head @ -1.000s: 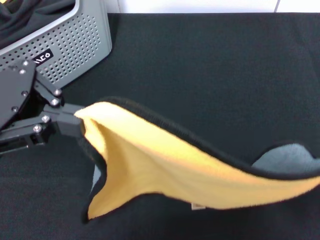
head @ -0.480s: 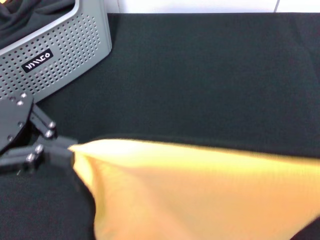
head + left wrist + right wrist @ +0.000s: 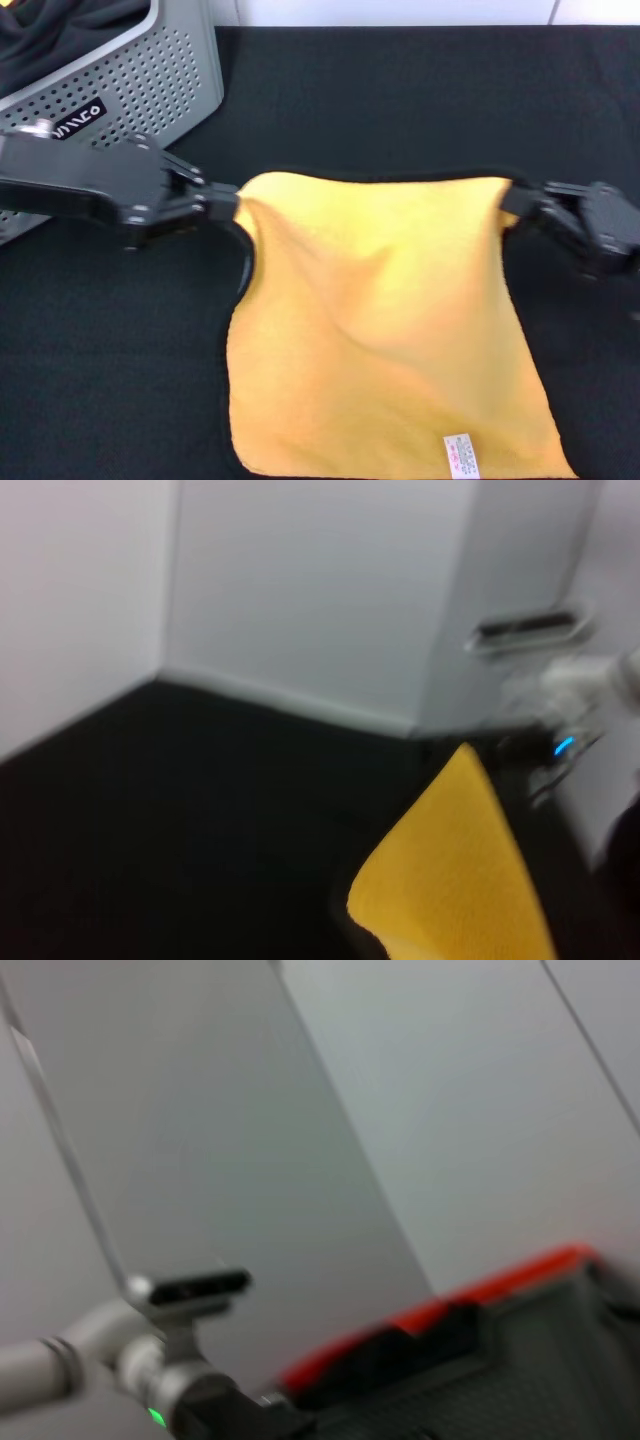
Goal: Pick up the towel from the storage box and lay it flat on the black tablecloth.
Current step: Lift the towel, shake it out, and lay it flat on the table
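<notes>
Yellow-orange plush towel (image 3: 385,330) with thin black edging now hangs spread as a broad sheet in the head view, where half a second ago it was a blurred band swept across the bottom of the frame and a second ago a folded curl held by two corners. That change reads as the flick-open being done: the cloth is stretched between both arms and, by my judgement, ready to be lowered flat. The left gripper (image 3: 222,200) sits at about 9 o'clock, its jaws closed down on the towel's upper left corner; the right gripper (image 3: 520,203) sits at about 3 o'clock, pinching the upper right corner the same way. The towel's lower edge with its small white care tag (image 3: 461,455) drapes toward 6 o'clock over the large matte black tablecloth (image 3: 400,100). The light grey perforated storage box (image 3: 150,85) stands at about 10 o'clock, well apart from the towel.

Left wrist view: a wedge of the same towel (image 3: 460,880) rises over the black tablecloth (image 3: 180,820), white walls behind; the gripper's own fingers do not show.

Right wrist view: only blurred wall and dark equipment; neither towel nor fingers can be made out
</notes>
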